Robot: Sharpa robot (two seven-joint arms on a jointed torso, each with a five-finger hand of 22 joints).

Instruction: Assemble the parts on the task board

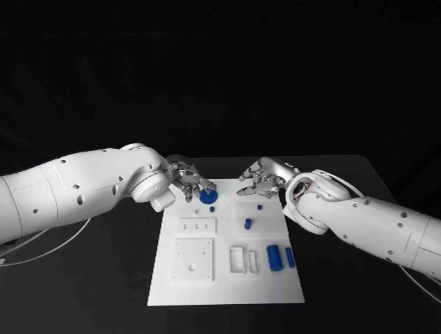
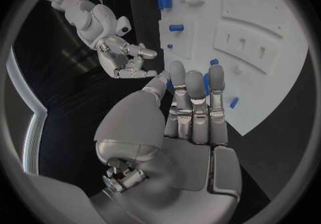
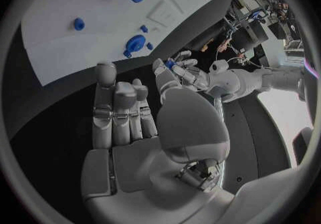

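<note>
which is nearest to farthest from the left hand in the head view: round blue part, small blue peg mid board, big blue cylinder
1. Round blue part, at the board's far edge, right by the left hand.
2. Small blue peg, mid board, toward the right side.
3. Big blue cylinder, in the board's near right part.

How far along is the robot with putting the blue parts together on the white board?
Early, by the look of it. Several blue parts lie loose on the task board: a large cylinder, a thinner one and a small peg. The left hand is at a round blue piece at the far edge; whether it grips it is unclear. The right hand holds nothing.
</note>
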